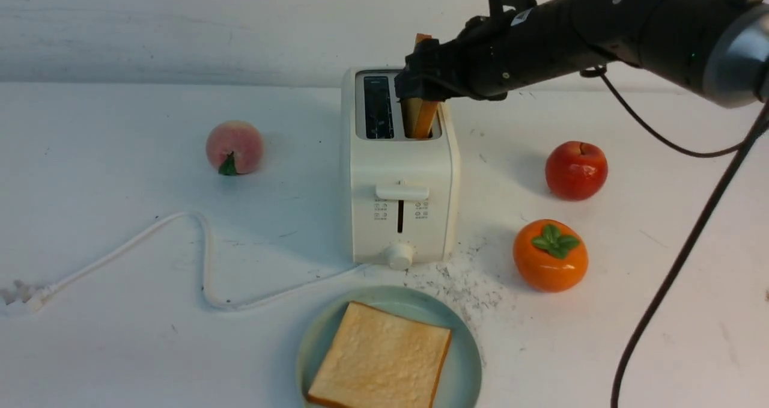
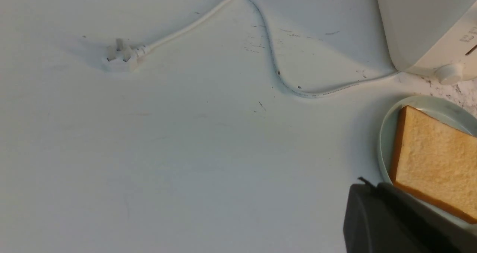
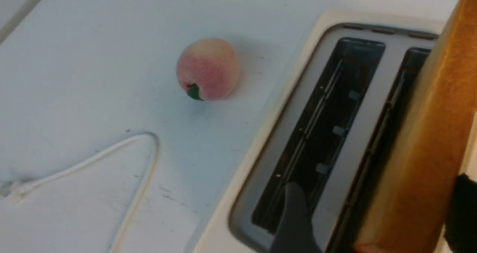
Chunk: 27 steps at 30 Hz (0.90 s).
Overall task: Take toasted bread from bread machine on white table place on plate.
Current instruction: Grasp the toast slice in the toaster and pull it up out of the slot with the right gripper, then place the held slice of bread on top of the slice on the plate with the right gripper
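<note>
front view: scuffed white table (image 1: 120, 342); right claw (image 1: 422, 92) spread, left claw (image 2: 372, 199) clenched.

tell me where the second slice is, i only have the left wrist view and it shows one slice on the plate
Observer: The second slice stands in the right slot of the bread machine, sticking up well above its top.
Operator: is the right gripper on it
Observer: The right gripper is down at that slice, open, with its fingers on either side of it. It has not clamped yet.
Operator: anything in the other slot
Observer: No, the left slot is empty.
</note>
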Motion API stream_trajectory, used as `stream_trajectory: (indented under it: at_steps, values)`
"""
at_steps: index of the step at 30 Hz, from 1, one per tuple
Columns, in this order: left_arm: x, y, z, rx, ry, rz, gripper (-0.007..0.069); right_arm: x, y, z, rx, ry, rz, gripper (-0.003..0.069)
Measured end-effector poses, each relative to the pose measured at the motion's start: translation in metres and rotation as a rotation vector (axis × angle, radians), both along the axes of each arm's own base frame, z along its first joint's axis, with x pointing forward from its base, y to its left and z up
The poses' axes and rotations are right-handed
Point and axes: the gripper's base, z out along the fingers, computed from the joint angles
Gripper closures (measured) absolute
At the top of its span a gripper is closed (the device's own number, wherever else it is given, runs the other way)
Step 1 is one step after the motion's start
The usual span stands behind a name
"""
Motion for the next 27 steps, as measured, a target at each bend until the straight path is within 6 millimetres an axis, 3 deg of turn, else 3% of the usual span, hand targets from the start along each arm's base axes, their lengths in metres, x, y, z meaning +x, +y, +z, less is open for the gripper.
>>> stream_trajectory:
  at_steps: [3,4,7,13,14,15,16,17,18,19,22,26,27]
  values:
    - [0.0,0.0,0.0,0.0,0.001,0.0,0.0638,0.005,-0.001,-0.009,-0.029,0.002,-0.015,0.0272]
    - [0.0,0.0,0.0,0.0,0.001,0.0,0.0638,0.005,-0.001,-0.011,-0.042,0.002,-0.014,0.0373]
    - [0.0,0.0,0.0,0.0,0.001,0.0,0.0638,0.0,-0.004,-0.003,-0.085,-0.006,0.006,0.0564]
    - [0.0,0.0,-0.001,0.002,0.004,0.0,0.0638,-0.031,-0.02,0.051,-0.163,-0.107,0.034,0.0559]
    - [0.001,-0.001,-0.004,0.006,0.009,-0.002,0.0638,-0.056,-0.031,0.085,-0.166,-0.155,0.039,0.056]
    - [0.002,-0.001,-0.007,0.008,0.012,-0.003,0.0638,-0.071,-0.036,0.102,-0.165,-0.174,0.044,0.056]
    - [0.002,-0.001,-0.007,0.009,0.013,-0.004,0.0638,-0.074,-0.037,0.105,-0.166,-0.171,0.048,0.056]
    - [0.003,-0.002,-0.013,0.014,0.02,-0.007,0.0638,-0.101,-0.047,0.131,-0.161,-0.19,0.063,0.056]
    - [0.004,-0.003,-0.015,0.016,0.021,-0.01,0.0638,-0.115,-0.052,0.141,-0.167,-0.184,0.079,0.056]
    - [0.004,-0.003,-0.016,0.016,0.019,-0.012,0.0638,-0.119,-0.053,0.142,-0.174,-0.172,0.087,0.056]
    - [0.007,-0.006,-0.025,0.016,0.014,-0.026,0.0638,-0.156,-0.064,0.152,-0.22,-0.072,0.159,0.056]
    - [0.01,-0.008,-0.028,0.005,-0.012,-0.043,0.0638,-0.17,-0.062,0.134,-0.247,0.066,0.269,0.056]
    - [0.011,-0.009,-0.029,0.0,-0.023,-0.049,0.0638,-0.171,-0.058,0.122,-0.238,0.11,0.325,0.056]
